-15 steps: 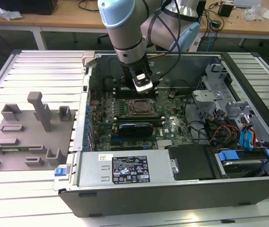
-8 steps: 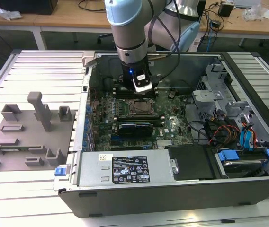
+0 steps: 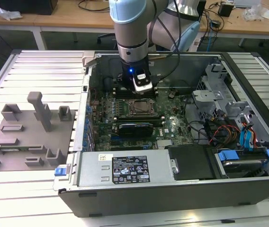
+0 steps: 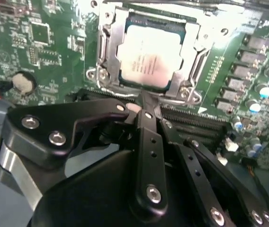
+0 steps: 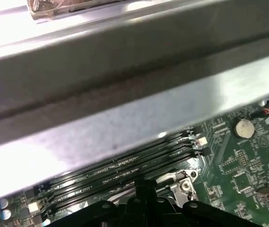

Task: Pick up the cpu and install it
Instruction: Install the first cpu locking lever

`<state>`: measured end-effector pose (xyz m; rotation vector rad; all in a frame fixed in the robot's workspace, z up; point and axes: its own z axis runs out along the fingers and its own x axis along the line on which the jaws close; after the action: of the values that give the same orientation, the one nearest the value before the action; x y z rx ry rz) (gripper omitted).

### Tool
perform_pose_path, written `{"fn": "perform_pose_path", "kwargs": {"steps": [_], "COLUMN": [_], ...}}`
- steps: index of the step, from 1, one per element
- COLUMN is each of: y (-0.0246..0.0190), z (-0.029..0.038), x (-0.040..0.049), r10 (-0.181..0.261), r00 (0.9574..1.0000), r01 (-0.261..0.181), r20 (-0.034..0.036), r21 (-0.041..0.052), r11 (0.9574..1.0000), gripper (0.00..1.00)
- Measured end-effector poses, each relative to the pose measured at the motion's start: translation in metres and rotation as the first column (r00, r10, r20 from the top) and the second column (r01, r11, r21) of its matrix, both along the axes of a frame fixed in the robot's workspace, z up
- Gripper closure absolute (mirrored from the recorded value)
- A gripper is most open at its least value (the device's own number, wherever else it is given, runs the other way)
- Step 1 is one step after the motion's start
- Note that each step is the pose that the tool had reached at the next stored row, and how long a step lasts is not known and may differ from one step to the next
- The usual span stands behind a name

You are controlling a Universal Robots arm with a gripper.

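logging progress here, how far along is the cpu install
Mostly done, it seems. The cpu, a small square chip with a pale silvery top, already lies inside the square metal-framed socket on the green motherboard. The black gripper holds nothing; its fingers are together, just beside the socket's edge. Whether the chip is fully seated or latched can't be judged.

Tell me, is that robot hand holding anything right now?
Nothing: the hand is closed and empty, and the cpu lies in its socket.

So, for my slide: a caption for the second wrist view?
Black gripper poised beside the silvery square cpu seated in its metal-framed socket.
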<state>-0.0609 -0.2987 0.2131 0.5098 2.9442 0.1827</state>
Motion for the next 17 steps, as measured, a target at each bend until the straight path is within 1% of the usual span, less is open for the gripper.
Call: {"fn": "perform_pose_path", "kwargs": {"steps": [1, 3, 5, 6, 8, 9, 10, 13, 16, 17], "y": [0.0000, 0.0000, -0.0005, -0.0018, -0.0051, -0.0063, -0.0088, -0.0164, -0.0254, -0.0292], "z": [0.0017, 0.0023, 0.0024, 0.0024, 0.0024, 0.0024, 0.0024, 0.0024, 0.0024, 0.0023], "x": [0.0000, 0.0003, 0.0016, 0.0044, 0.0126, 0.0140, 0.0153, 0.0163, 0.0169, 0.0169], "r10": [0.000, 0.000, 0.000, 0.000, 0.000, 0.000, 0.000, 0.000, 0.000, 0.000], "r00": [1.0000, 1.0000, 1.0000, 1.0000, 0.9998, 0.9998, 0.9997, 0.9996, 0.9995, 0.9995], "r01": [0.000, 0.000, 0.000, 0.000, 0.000, 0.000, 0.000, 0.000, 0.000, 0.000], "r20": [-0.0001, -0.0004, -0.0035, -0.0077, -0.0186, -0.0215, -0.0242, -0.0279, -0.0309, -0.0329], "r21": [0.0000, -0.0013, -0.0038, -0.0042, -0.0045, -0.0047, -0.0047, -0.0046, -0.0047, -0.0046], "r11": [1.0000, 1.0000, 1.0000, 1.0000, 1.0000, 1.0000, 1.0000, 1.0000, 1.0000, 1.0000], "gripper": [0.89, 0.89, 0.89, 0.89, 0.89, 0.89, 0.89, 0.89, 0.89, 0.89]}}
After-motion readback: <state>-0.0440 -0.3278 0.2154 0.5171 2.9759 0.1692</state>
